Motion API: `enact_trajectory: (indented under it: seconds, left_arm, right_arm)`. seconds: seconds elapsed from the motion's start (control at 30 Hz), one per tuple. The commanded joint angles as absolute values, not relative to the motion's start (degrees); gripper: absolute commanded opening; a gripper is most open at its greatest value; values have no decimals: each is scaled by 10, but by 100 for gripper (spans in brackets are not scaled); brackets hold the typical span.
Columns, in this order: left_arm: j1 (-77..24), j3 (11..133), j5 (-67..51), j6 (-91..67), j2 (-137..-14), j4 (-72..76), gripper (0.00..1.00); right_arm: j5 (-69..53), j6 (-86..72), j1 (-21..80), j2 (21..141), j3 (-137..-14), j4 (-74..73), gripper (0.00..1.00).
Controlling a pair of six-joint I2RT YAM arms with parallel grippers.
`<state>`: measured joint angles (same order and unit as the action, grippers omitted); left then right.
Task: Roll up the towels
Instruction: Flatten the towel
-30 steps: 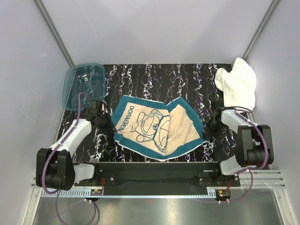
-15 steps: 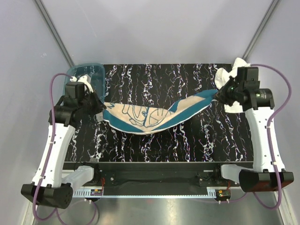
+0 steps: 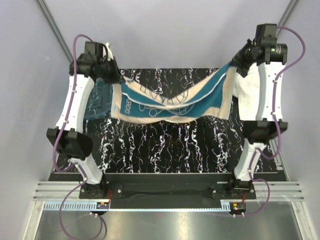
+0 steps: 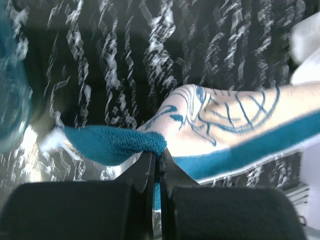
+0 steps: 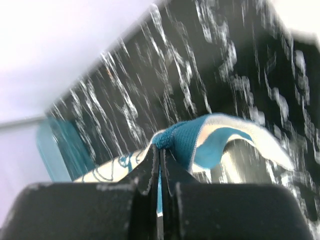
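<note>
The cream-tan towel with the teal border and print [image 3: 172,102] hangs stretched in the air across the far half of the table, sagging in the middle. My left gripper [image 3: 116,80] is shut on its left corner, and the teal hem bunches at the fingertips in the left wrist view [image 4: 159,152]. My right gripper [image 3: 236,65] is shut on the right corner, with teal cloth pinched at its tips [image 5: 160,147]. The white terry towel [image 3: 245,97] lies crumpled at the far right, partly hidden behind the right arm.
A translucent teal tub [image 3: 97,102] stands at the far left, partly covered by the left arm and the hanging towel. The black marbled tabletop [image 3: 170,150] lies below. Grey walls close in on both sides and at the back.
Both arms have risen and swung toward the far side, carrying the patterned towel's corners. The towel left the table and now hangs stretched between the grippers.
</note>
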<state>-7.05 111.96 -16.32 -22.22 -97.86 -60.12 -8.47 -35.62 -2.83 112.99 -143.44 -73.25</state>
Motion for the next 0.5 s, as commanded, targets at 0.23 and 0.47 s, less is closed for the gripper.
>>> enact_trajectory:
  seconds: [0.23,0.47]
  left_arm:
    - [-66,1112,-208,-198,-870,-552,0]
    - [-65,817,-231,-180,-760,-533,9]
  right_arm:
    - [-106,-321,-93,913,-1280,-672,0]
    - [-62,-315,-95,767,-866,-599,0]
